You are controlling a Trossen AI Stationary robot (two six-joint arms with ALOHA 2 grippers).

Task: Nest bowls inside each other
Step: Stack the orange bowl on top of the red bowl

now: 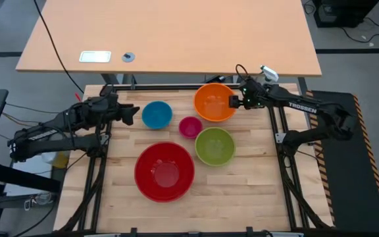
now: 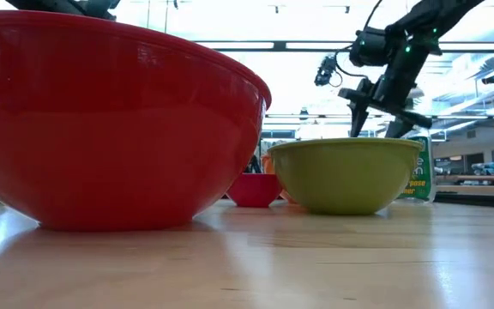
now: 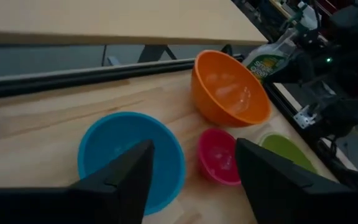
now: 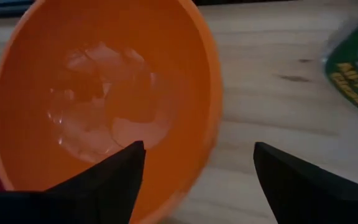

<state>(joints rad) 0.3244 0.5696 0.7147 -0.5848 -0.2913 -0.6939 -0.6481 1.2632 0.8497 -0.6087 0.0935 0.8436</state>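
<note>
Five bowls rest upright on their bases on the wooden table. The red bowl (image 1: 164, 171) is nearest, with the lime green bowl (image 1: 214, 146) to its right. The magenta bowl (image 1: 190, 126) sits mid-table, the blue bowl (image 1: 156, 114) far left, the orange bowl (image 1: 214, 102) far right. My left gripper (image 1: 134, 115) stands open just left of the blue bowl (image 3: 129, 155), pointing across it. My right gripper (image 4: 199, 149) is open above the orange bowl's right rim (image 4: 213, 118), one finger over the inside, one outside.
A clear spray bottle with a green label (image 3: 269, 62) stands at the table's far right corner, just behind my right arm. A second, larger wooden table (image 1: 170, 36) lies beyond the far edge. Bare table surface shows along the near edge, on either side of the red bowl.
</note>
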